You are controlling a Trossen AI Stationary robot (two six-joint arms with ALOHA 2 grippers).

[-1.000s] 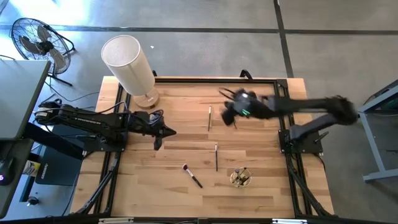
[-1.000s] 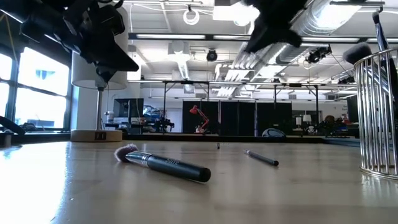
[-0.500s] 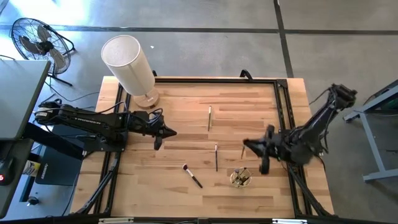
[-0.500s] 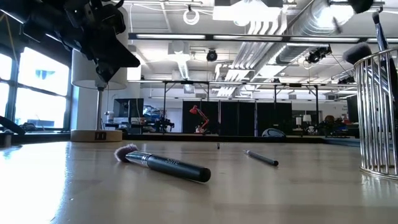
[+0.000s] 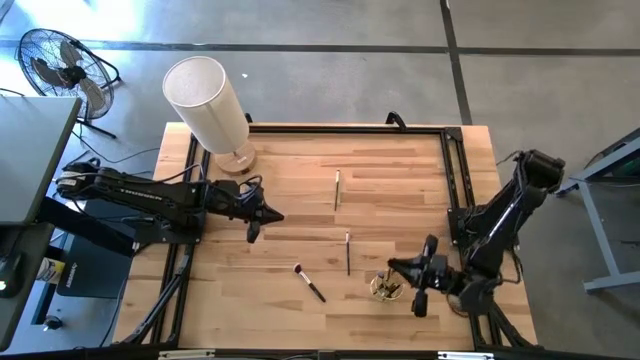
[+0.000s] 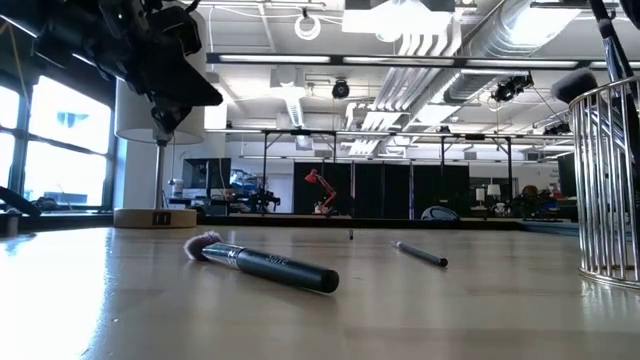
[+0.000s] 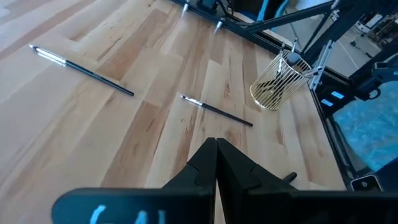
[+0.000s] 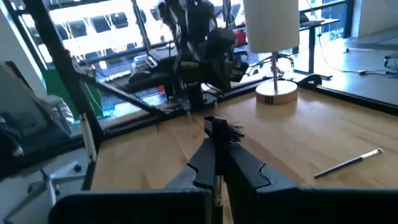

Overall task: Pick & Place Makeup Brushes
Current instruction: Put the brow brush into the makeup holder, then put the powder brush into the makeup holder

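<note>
My right gripper [image 5: 400, 268] holds a thin black-bristled brush [image 8: 222, 131] just beside the golden wire cup [image 5: 386, 286]; my left gripper [image 5: 276, 213] hangs closed, empty.

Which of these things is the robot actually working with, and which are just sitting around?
Part of the job:
- brush held in the right hand
- three loose brushes
- wire cup

Just there:
- lamp
- floor fan
- idle left hand, shut
</note>
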